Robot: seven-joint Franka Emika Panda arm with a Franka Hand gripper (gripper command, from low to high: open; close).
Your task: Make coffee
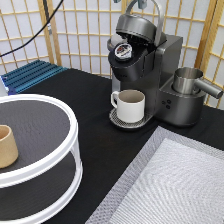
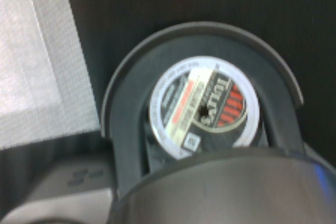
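The grey coffee machine [image 1: 150, 75] stands at the exterior view's top right with its lid [image 1: 137, 26] raised. The coffee pod [image 1: 123, 49], white with a dark printed foil top, sits in the open pod holder. The wrist view shows it from above [image 2: 202, 107], seated in the holder's dark ring. A cream mug [image 1: 131, 105] with a handle stands on the drip tray under the spout. My gripper [image 1: 140, 3] barely shows at the exterior view's top edge, at the top of the lid's curved handle [image 1: 158, 20], above the pod.
A white two-tier turntable [image 1: 37, 150] at the exterior view's left carries a tan wooden cup [image 1: 7, 146]. A grey woven mat [image 1: 170, 185] lies at the bottom right. A steel frothing jug [image 1: 187, 80] sits on the machine's right side. A blue rack [image 1: 30, 75] and a paper screen stand behind.
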